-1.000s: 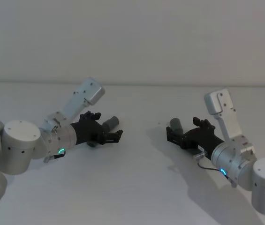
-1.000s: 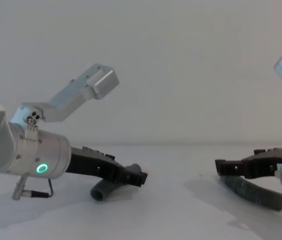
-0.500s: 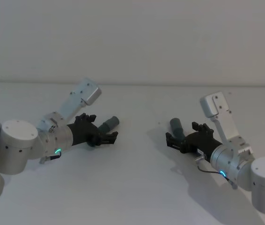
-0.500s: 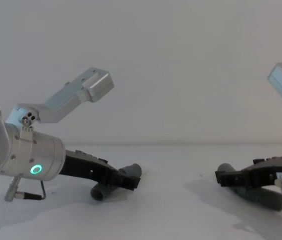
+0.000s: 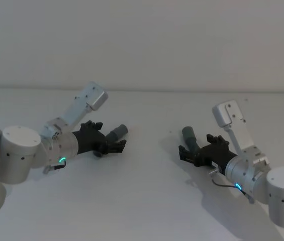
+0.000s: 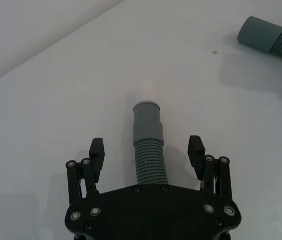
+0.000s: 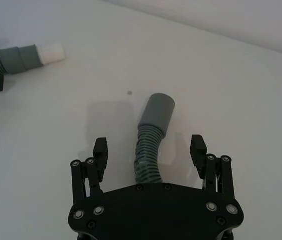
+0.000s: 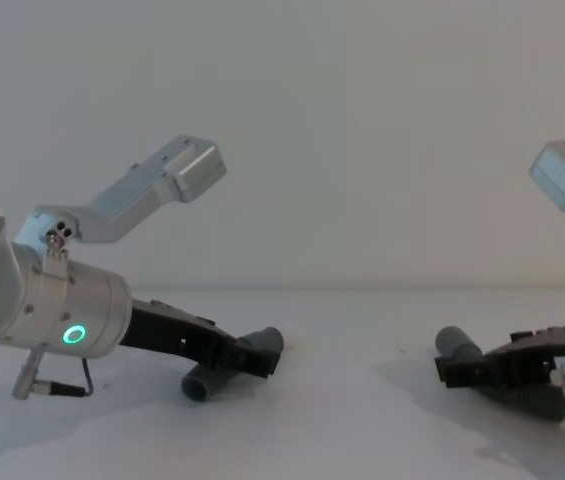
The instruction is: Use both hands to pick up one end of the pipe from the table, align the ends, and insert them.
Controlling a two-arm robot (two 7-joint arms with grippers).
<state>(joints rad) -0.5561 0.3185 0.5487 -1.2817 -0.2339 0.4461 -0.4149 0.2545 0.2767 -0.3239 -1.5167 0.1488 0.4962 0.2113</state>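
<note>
Two pipe pieces lie on the white table (image 5: 142, 201). The short piece (image 6: 148, 150) has a smooth collar and a pale tip, and it lies between the fingers of my left gripper (image 6: 146, 147), which stands open astride it. The head view shows that gripper (image 5: 112, 144) low over the same piece (image 5: 117, 132). My right gripper (image 7: 149, 147) is also open, straddling the corrugated piece, whose wide cuff (image 7: 156, 115) sticks out past the fingertips. Seen from the chest, the left gripper (image 8: 254, 360) and the right gripper (image 8: 460, 372) both sit close to the table.
The two pipe ends point roughly toward each other across a bare stretch of table (image 8: 362, 400). The short piece's white tip (image 7: 48, 51) appears far off in the right wrist view. A small dark speck (image 7: 129, 92) marks the surface. A plain wall rises behind.
Both grippers have sunk closer to the table over their pipe pieces, the right one the most. The right cuff now shows ahead of the fingers. Fingers stay open.
</note>
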